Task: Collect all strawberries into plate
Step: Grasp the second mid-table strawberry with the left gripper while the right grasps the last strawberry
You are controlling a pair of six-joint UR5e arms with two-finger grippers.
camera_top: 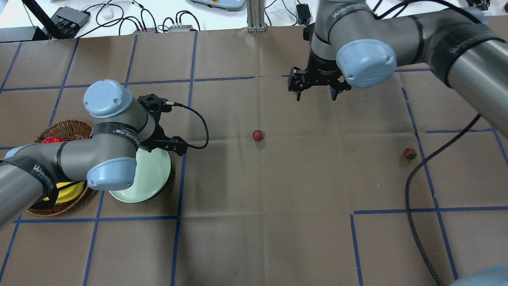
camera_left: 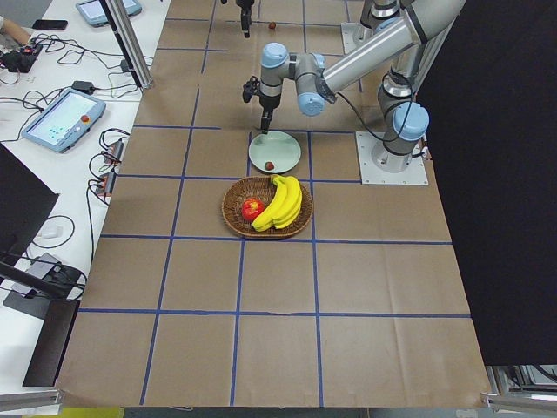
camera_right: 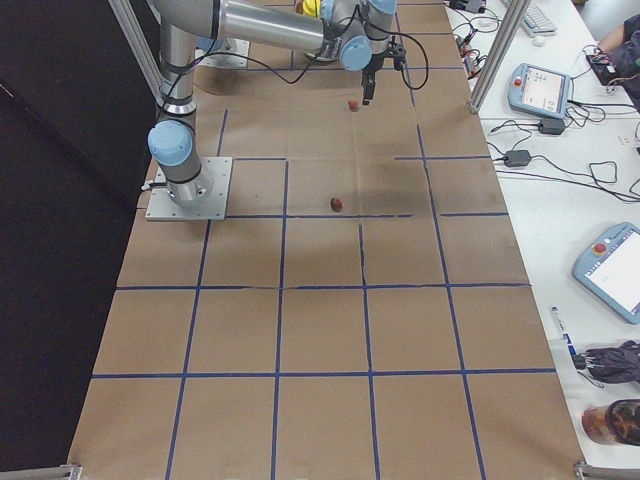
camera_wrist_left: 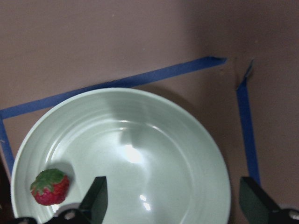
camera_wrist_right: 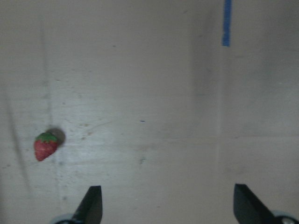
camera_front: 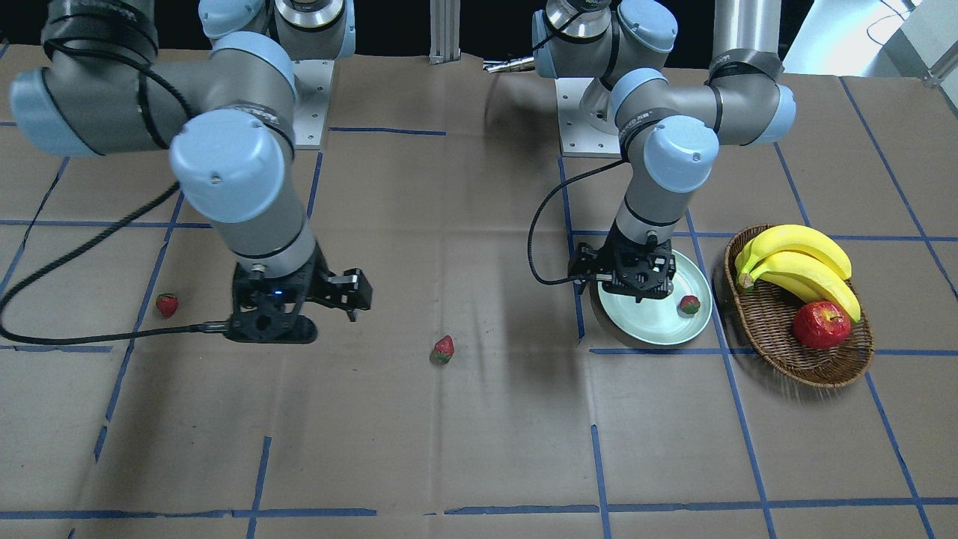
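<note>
the left gripper [camera_wrist_left: 175, 203] has its jaws wide apart with nothing between them, hanging just above the plate [camera_wrist_left: 154, 100]. one berry [camera_wrist_left: 50, 187] already lies inside, near the rim at 9 o'clock in the left wrist view, apart from both fingers.

the right gripper [camera_wrist_right: 168, 203] also has its jaws spread and empty, up off the table [camera_top: 278, 198]. the mid berry [camera_wrist_right: 45, 146] sits at about 10 o'clock from it in the right wrist view, and at 8 o'clock in the overhead view. the far berry [camera_top: 410, 153] lies at 4 o'clock from this gripper overhead, well apart from everything else.

so one of three looks done. the step in hand is probably the right arm's pick of the mid berry.

to do it well:
- shift toward 10 o'clock until the berry sits centred between the fingers
- come straight down with the jaws wide
- close on the red body, not the leafy cap
- squeeze softly, since a berry this small and rounded may roll or squirt out if caught off-centre

the left arm should clear the plate before the drop.
</note>
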